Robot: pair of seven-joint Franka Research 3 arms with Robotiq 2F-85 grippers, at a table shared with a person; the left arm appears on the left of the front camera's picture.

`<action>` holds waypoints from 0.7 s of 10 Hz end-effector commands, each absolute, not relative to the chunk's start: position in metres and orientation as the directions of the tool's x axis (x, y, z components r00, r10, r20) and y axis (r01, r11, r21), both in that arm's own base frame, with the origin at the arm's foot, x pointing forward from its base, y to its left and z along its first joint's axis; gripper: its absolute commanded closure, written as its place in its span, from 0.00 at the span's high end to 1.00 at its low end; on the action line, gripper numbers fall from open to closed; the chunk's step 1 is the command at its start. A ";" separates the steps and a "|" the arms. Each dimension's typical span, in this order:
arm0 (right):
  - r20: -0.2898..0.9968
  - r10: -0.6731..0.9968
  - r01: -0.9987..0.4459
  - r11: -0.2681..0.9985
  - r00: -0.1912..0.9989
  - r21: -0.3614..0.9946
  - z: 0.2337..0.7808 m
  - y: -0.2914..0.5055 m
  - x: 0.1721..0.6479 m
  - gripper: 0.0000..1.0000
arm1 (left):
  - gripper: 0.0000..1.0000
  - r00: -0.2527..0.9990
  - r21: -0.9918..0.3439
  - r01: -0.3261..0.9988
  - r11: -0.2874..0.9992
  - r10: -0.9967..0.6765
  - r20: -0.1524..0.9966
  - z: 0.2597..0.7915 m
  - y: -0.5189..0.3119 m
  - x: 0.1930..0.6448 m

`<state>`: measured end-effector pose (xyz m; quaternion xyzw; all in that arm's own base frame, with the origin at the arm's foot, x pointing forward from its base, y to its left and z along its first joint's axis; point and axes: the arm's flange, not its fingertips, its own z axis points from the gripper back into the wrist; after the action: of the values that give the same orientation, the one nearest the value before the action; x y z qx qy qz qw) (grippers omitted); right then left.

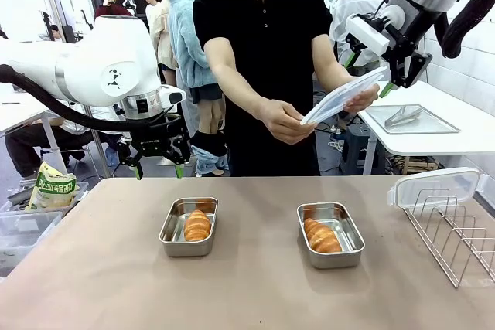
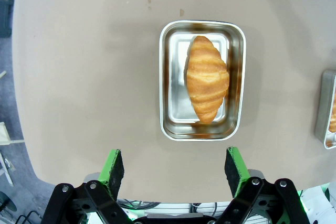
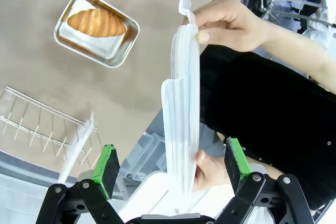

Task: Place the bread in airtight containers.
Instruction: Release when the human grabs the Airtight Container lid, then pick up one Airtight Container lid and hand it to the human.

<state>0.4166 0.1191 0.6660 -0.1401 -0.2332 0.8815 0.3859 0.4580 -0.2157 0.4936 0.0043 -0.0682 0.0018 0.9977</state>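
The table [image 1: 100, 268] is mostly bare in the middle, so both tubs are easy to reach from above. At its far side stands the person [image 1: 263, 52], who holds a translucent lid [image 1: 344, 96] in both hands, above the far right part of the table. I judge this is a handover: one hand [image 1: 282, 120] grips the left end and the other hand [image 1: 363, 98] the right end, so the weight is with the person.

The right gripper [image 3: 170, 150] is around this lid with its jaws wide. The green pads [image 3: 105, 163] stand on both sides of the lid and do not touch it, so it carries nothing. The left gripper [image 1: 162, 168] hangs over the far left of the table, also spread wide and empty, looking down on the left tub, probably waiting.

On the near right a wire rack [image 1: 456, 237] keeps a second lid [image 1: 433, 187] leaning at its far end, ready to be taken.

The left container [image 1: 172, 226] and the right container [image 1: 349, 229] sit well apart, both uncovered. Each has one croissant inside: the left croissant [image 1: 197, 226] lies along its tub, the right croissant [image 1: 321, 236] a little diagonal. So the bread is placed already, and I think only the closing is left.
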 end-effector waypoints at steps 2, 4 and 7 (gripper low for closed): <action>-0.069 0.746 -0.613 -0.593 -0.663 -0.523 0.667 0.119 0.417 1.00 | 1.00 0.990 0.009 -0.005 1.000 0.004 0.139 0.495 -0.214 0.458; -0.069 0.746 -0.613 -0.593 -0.663 -0.523 0.667 0.119 0.417 1.00 | 1.00 0.990 0.009 -0.005 1.000 0.004 0.139 0.495 -0.214 0.458; -0.069 0.746 -0.613 -0.593 -0.663 -0.523 0.667 0.119 0.417 1.00 | 1.00 0.990 0.009 -0.005 1.000 0.004 0.139 0.495 -0.214 0.458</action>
<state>0.4166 0.1190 0.6660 -0.1402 -0.2333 0.8815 0.3859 0.4580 -0.2157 0.4936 0.0043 -0.0682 0.0018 0.9977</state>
